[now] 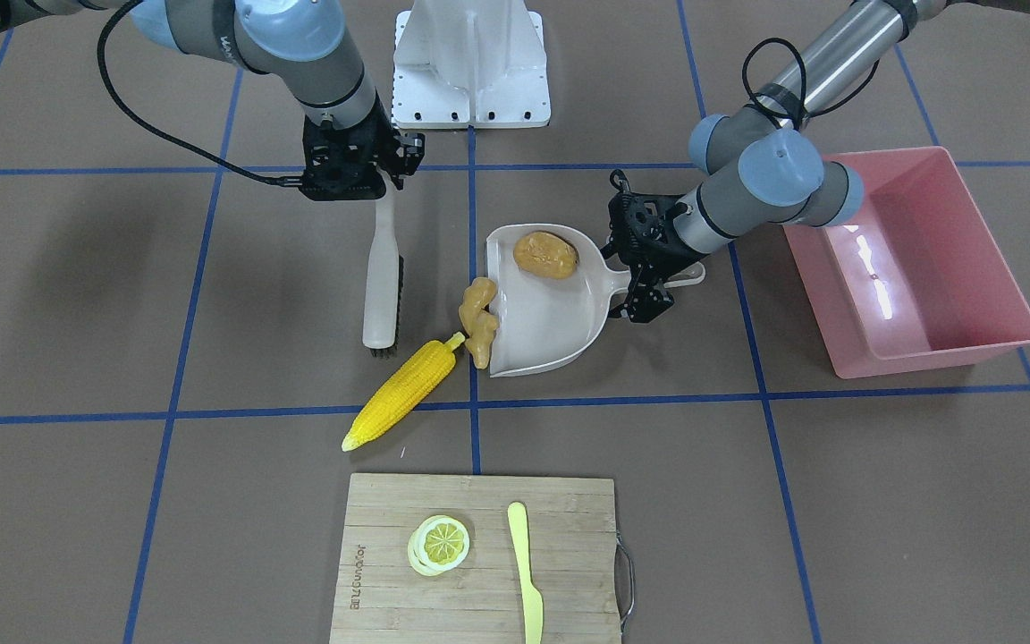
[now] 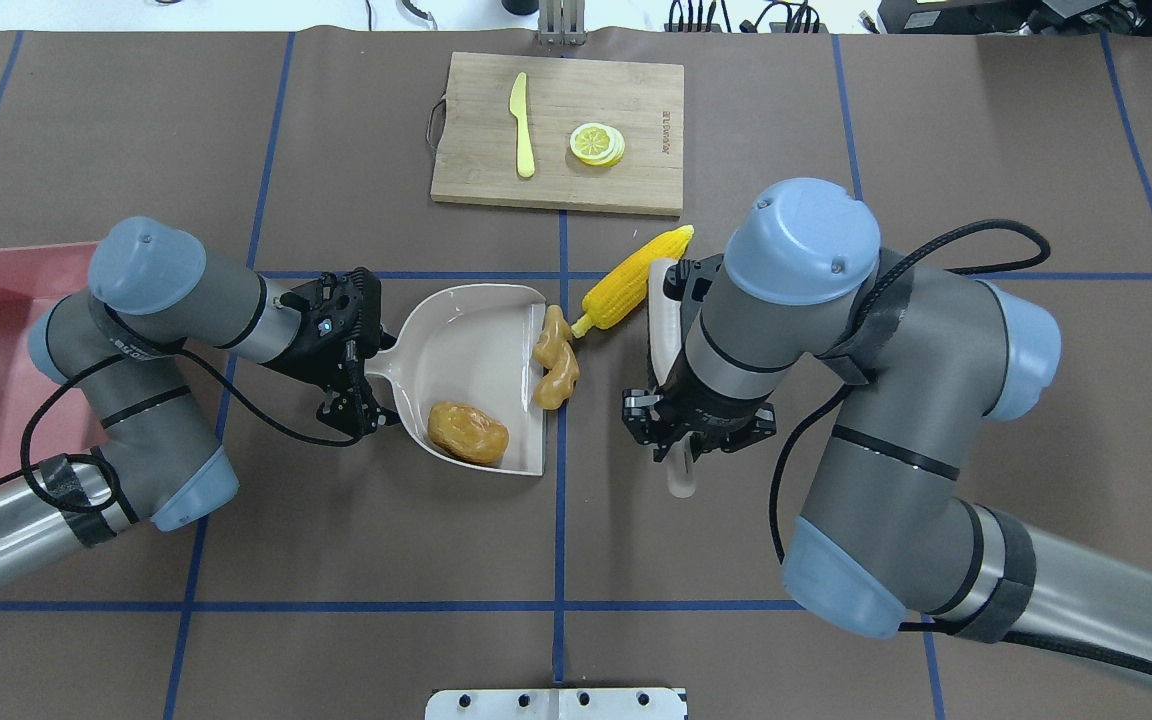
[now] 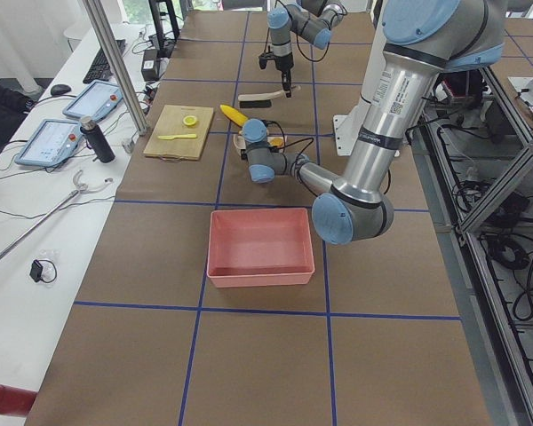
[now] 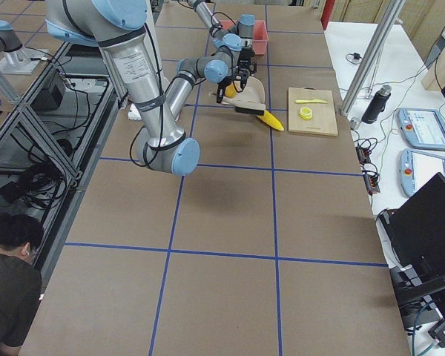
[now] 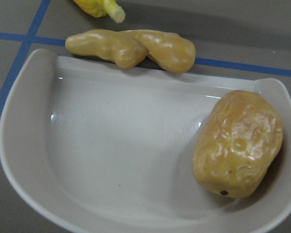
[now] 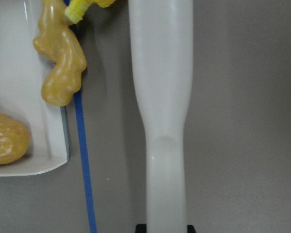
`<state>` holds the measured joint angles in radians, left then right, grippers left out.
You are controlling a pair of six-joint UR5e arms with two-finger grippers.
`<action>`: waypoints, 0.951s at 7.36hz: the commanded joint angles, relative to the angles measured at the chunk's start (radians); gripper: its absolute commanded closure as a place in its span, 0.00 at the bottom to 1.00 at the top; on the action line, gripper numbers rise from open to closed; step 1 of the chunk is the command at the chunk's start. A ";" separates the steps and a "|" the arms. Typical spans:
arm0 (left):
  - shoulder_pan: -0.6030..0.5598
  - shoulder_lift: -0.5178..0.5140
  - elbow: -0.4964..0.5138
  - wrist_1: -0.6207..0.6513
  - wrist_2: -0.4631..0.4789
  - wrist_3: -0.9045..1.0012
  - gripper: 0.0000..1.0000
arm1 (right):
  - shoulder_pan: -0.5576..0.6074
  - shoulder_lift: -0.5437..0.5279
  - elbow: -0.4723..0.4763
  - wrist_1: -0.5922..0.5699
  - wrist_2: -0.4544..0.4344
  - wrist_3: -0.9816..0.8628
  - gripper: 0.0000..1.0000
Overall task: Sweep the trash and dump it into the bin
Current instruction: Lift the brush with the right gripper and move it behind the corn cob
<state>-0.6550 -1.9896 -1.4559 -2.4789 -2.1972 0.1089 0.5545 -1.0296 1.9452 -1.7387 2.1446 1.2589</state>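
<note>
Right end effector [image 1: 379, 183]: I read it as clamped on the handle of the brush [image 1: 383, 277], whose bristle end is held above the tabletop [image 1: 211, 501]. The corn cob [image 1: 403, 394] lies just beside the bristles, on the dustpan side; I cannot tell whether they touch. Its stalk end meets the ginger root [image 1: 477, 317].

Left end effector [image 2: 374, 360]: open at the handle of the dustpan [image 1: 542, 322], which sits flat on the tabletop with its mouth toward the brush.

Progress, as I judge it:
1. The potato [image 1: 546, 254] is inside the pan, near its back wall.
2. The ginger root lies across the pan's lip, not fully in.
3. The corn cob is entirely outside the pan.
4. No trash shows in the bin [image 1: 926, 353], which stands on the far side of the left arm from the pan. Dumping is not yet done.
</note>
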 commanded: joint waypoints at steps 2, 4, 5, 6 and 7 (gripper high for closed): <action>0.000 -0.002 0.000 0.000 0.011 0.000 0.03 | 0.065 -0.058 -0.016 -0.027 -0.046 -0.135 1.00; 0.000 -0.002 0.000 0.002 0.011 0.000 0.03 | 0.064 -0.012 -0.136 0.029 -0.084 -0.193 1.00; 0.000 -0.002 0.000 0.002 0.011 0.000 0.03 | 0.064 0.029 -0.216 0.095 -0.097 -0.181 1.00; 0.000 -0.002 0.000 0.002 0.011 0.000 0.03 | 0.062 0.054 -0.256 0.112 -0.113 -0.181 1.00; 0.000 -0.002 0.000 0.000 0.011 0.000 0.03 | 0.056 0.056 -0.267 0.113 -0.124 -0.184 1.00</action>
<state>-0.6550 -1.9911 -1.4558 -2.4777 -2.1859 0.1089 0.6156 -0.9906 1.7145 -1.6426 2.0371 1.0774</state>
